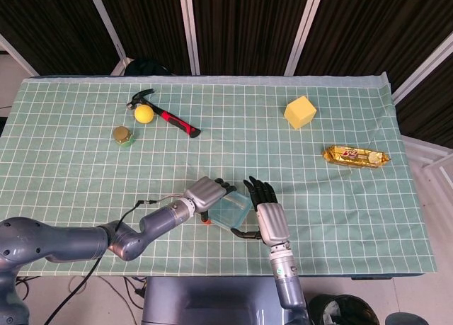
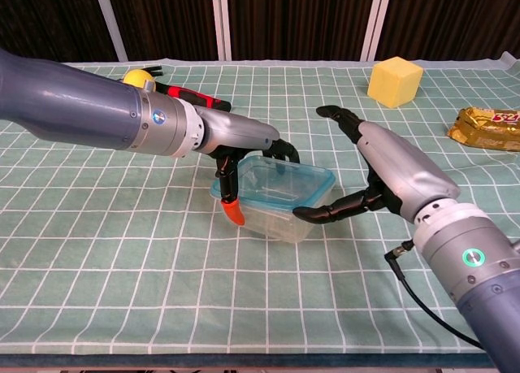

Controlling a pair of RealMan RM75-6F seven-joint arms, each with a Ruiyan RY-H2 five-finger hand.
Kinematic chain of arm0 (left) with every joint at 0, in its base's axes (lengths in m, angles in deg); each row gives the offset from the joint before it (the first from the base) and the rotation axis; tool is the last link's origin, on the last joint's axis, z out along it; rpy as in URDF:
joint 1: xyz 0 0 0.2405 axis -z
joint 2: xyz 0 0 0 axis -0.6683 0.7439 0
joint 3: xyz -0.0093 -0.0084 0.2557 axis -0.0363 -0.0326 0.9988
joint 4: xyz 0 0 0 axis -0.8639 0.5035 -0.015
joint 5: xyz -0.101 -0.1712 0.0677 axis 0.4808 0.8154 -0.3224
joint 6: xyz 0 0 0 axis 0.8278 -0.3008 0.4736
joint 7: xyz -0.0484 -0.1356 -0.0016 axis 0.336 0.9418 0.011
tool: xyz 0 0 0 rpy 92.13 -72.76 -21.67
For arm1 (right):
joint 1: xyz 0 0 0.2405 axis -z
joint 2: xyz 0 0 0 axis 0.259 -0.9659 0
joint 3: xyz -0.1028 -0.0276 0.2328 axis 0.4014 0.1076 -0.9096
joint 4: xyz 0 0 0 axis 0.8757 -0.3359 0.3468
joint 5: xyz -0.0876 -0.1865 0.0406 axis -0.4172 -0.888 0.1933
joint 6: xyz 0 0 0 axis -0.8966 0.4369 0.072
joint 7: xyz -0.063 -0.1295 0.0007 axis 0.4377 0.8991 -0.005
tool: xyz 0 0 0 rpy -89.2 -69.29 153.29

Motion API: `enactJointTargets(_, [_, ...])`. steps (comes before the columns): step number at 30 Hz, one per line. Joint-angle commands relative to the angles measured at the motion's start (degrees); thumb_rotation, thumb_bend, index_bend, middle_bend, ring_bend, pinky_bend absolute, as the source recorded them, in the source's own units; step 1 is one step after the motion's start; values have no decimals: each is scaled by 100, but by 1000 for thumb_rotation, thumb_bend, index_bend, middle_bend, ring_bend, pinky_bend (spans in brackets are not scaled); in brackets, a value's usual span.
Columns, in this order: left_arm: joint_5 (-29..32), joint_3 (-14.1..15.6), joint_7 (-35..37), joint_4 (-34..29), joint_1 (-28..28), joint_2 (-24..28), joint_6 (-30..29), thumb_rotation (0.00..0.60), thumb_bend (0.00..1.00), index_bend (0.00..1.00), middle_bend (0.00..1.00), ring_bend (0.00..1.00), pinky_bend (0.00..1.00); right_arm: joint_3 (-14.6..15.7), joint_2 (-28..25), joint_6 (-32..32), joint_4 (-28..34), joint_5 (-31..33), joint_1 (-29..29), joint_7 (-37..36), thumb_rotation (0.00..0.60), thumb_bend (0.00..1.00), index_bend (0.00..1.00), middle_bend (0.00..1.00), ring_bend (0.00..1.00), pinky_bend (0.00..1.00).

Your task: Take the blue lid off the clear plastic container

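The clear plastic container [image 2: 280,214] with its blue lid [image 2: 280,178] stands near the table's front edge, also seen as the container [image 1: 232,210] in the head view. My left hand [image 2: 244,139] grips its left end, with fingers curled over the lid's far rim and the orange-tipped thumb [image 2: 236,214] against the near wall. My right hand [image 2: 394,166] cups the right end. Its thumb [image 2: 325,213] touches the near right corner under the lid rim, and its other fingers [image 2: 341,117] are spread behind the container. In the head view, the left hand [image 1: 207,192] and the right hand [image 1: 270,220] flank the container.
A red-handled hammer [image 1: 166,114] and a yellow ball [image 1: 144,113] lie at the far left, beside a small gold-capped jar [image 1: 122,134]. A yellow cube [image 1: 300,112] and a gold snack bar [image 1: 356,156] sit to the right. Cables trail from both wrists.
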Motion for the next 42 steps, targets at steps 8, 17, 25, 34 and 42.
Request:
enactJointTargets(8, [33, 54, -5, -33, 33, 27, -23, 600, 133, 434, 483, 427, 503, -3, -5, -36, 28, 47, 0, 31, 600, 858, 0, 0, 0, 0])
enactJointTargets(17, [44, 82, 11, -38, 49, 35, -36, 600, 134, 434, 485, 427, 503, -51, -14, -70, 41, 80, -32, 46, 600, 1000, 0, 0, 0, 0])
enactJointTargets(25, [19, 110, -22, -48, 64, 72, -77, 600, 133, 434, 487, 427, 504, -152, -25, -91, 60, 163, -61, 64, 600, 1000, 0, 0, 0, 0])
enactJointTargets(34, [77, 113, -38, -65, 59, 106, -154, 600, 133, 434, 487, 427, 505, -237, -45, -130, 57, 209, -135, 122, 600, 777, 0, 0, 0, 0])
enactJointTargets(42, [46, 73, -43, -93, 44, 100, -230, 600, 133, 434, 483, 427, 504, -276, 29, -221, -30, 285, -231, 189, 600, 576, 0, 0, 0, 0])
